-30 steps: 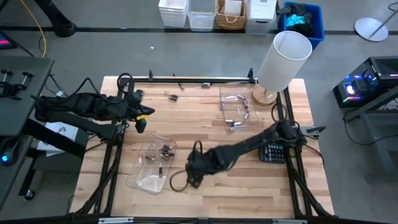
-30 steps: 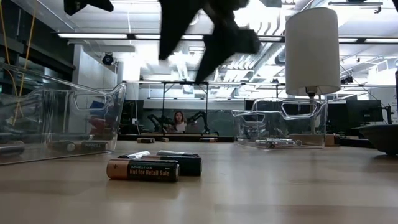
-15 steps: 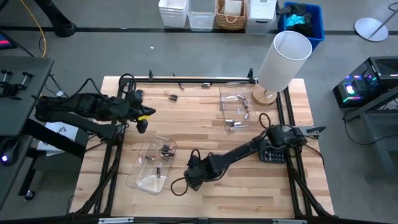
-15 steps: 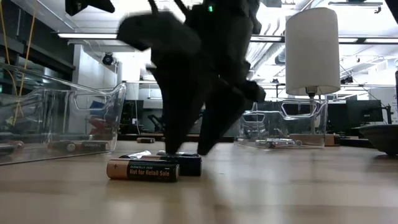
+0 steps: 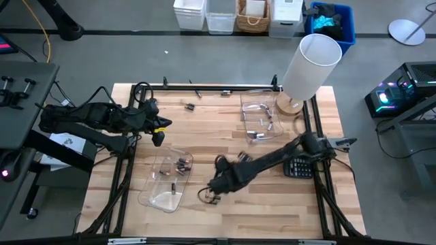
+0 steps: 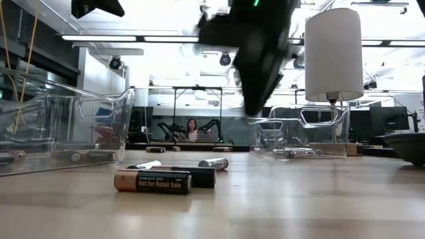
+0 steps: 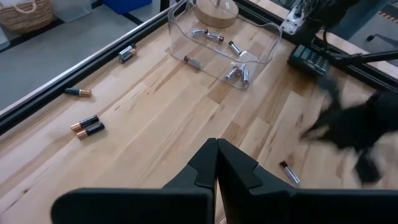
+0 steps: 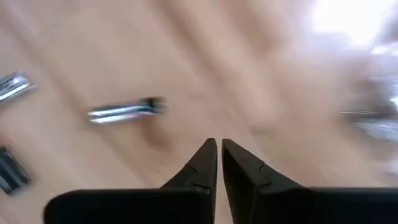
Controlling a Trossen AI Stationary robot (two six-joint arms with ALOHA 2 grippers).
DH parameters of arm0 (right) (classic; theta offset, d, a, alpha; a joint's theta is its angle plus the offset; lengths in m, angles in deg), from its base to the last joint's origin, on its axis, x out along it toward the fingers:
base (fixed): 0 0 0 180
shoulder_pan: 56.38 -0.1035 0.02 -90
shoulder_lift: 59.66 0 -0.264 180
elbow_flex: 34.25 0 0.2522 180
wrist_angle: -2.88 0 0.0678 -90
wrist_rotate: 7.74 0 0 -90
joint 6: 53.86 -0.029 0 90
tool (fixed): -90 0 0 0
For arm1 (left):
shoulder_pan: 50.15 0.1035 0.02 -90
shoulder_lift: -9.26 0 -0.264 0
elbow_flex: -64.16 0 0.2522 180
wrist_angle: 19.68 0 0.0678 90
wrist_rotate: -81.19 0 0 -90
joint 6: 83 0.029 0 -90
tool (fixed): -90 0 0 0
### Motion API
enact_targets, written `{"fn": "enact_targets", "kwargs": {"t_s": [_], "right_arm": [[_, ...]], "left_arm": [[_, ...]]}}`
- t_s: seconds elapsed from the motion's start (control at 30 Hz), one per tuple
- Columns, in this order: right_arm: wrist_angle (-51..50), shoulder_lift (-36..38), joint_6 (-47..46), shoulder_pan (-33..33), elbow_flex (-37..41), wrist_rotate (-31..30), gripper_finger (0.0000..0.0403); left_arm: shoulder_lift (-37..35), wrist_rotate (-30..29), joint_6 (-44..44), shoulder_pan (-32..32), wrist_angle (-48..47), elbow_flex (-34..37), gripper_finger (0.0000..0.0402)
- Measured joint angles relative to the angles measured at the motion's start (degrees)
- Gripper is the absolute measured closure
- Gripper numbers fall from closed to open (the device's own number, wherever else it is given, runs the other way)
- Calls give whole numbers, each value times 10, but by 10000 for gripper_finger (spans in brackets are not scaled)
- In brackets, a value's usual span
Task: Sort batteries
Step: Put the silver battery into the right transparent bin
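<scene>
My right gripper is hanging with fingers together, gripping nothing, just beside the near-left clear bin. Loose batteries are lying on the table by that bin. My left gripper, pressed together, is waiting behind it.

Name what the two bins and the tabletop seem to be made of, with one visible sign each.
Left bin and right bin: likely clear, glossy plastic; the batteries inside show through the walls. Tabletop: pale wood, apparently butcher-block; parallel strips and grain are visible, with a smooth finish.
</scene>
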Motion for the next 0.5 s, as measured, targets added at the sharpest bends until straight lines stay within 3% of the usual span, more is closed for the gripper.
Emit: {"fn": "enact_targets", "kwargs": {"t_s": [0.13, 0.23, 0.33, 0.5], "right_arm": [[-118, 77, -47, 18, 23, -81, 394], [-146, 156, -114, 45, 90, -120, 398], [-126, 255, -171, 78, 197, -123, 400], [-10, 397, -227, 157, 346, -97, 395]], "left_arm": [[0, 0, -1, 0, 0, 0, 401], [0, 1, -1, 0, 0, 0, 402], [0, 1, -1, 0, 0, 0, 401], [0, 2, 0, 0, 0, 0, 402]]}}
